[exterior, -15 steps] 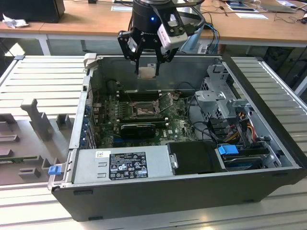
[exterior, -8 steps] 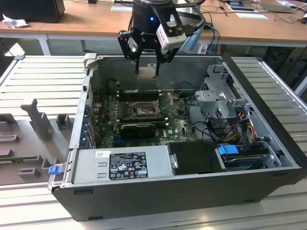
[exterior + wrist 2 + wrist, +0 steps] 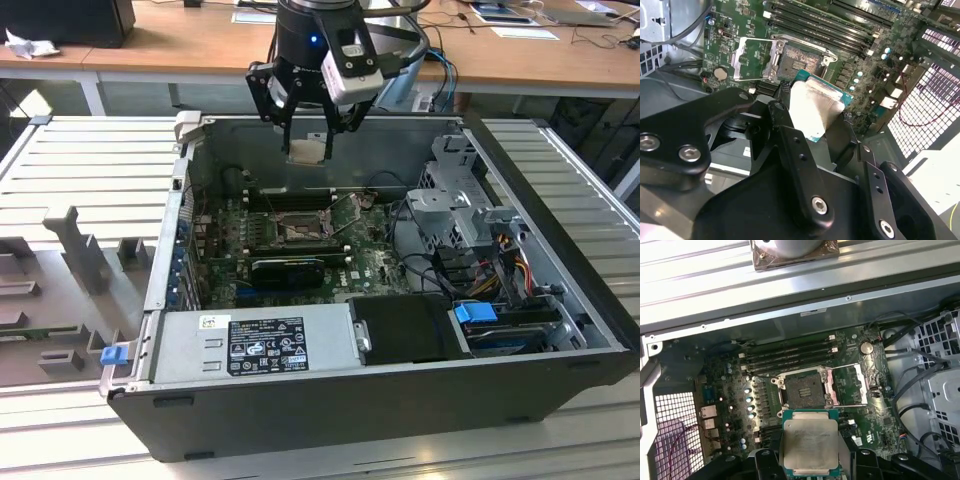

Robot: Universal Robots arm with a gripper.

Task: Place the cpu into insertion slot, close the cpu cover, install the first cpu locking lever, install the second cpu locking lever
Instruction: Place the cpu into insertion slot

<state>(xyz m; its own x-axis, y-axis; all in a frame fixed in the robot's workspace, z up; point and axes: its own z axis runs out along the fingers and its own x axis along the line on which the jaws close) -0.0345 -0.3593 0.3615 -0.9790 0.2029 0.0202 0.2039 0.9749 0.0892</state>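
A small flat square cpu (image 3: pixel 306 152) with a pale silvery metal top and a green edge is held clamped between the two black fingers of the gripper (image 3: pixel 309 142), one finger pressed against each of two opposite sides. In the exterior view the cpu is seen suspended in the air above the open dark-grey computer case (image 3: pixel 350 415), level with its far wall and well clear of the green motherboard (image 3: pixel 365 268) inside. The case is laid on its side on a ribbed silvery metal bench (image 3: pixel 90 170). In both wrist views the cpu (image 3: pixel 810 440) is shown with its metal top facing the cameras, and the square dark insertion slot (image 3: pixel 803 390) with its metal-edged rim is seen beyond it, uncovered and apart from the chip. The thin silvery-grey cpu cover (image 3: pixel 847 385), a frame plate with a large square window, is swung open to one side of the slot. Long black memory slots (image 3: pixel 790 354) are seen running just beside the insertion slot on the motherboard.
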